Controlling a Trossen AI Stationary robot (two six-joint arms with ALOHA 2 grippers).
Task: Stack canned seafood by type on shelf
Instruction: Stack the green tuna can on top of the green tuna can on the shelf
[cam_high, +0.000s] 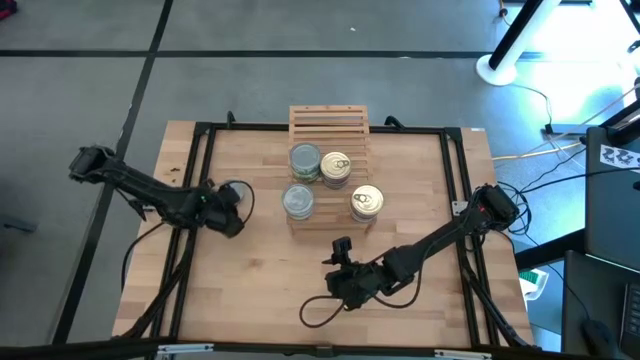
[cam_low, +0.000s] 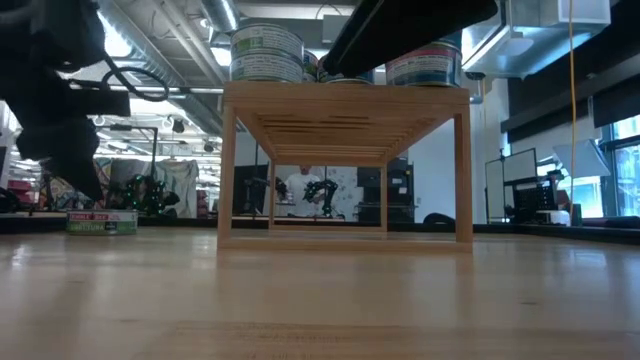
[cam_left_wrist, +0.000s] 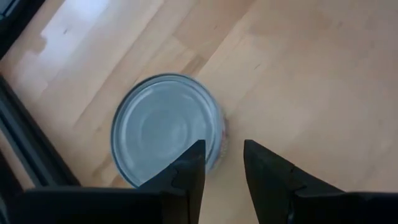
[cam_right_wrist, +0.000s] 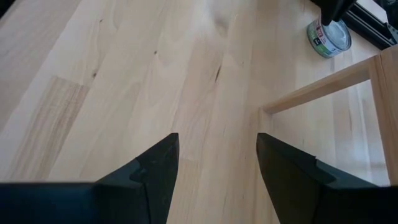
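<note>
From above, your left gripper (cam_high: 232, 195) hovers over one small round grey-topped tin (cam_high: 237, 192) on the tabletop beside the light slatted wooden shelf (cam_high: 329, 120), where the other tins sit. Level view: that tin (cam_low: 102, 222) lies flat. Left wrist: fingers (cam_left_wrist: 189, 171) narrowly parted, holding nothing. Right gripper (cam_right_wrist: 214, 162) waits wide, empty. The tin looks rigid and slick; pinch across its rim.

In the low view a dark arm (cam_low: 410, 25) crosses the tins (cam_low: 268, 52) atop the shelf (cam_low: 345, 95), hiding the middle ones; at nine o'clock the tin on the table (cam_low: 102, 222) shows an unreadable label; the left wrist view's grey tin (cam_left_wrist: 166, 127) is blurred, its near rim behind one finger (cam_left_wrist: 189, 174).
</note>
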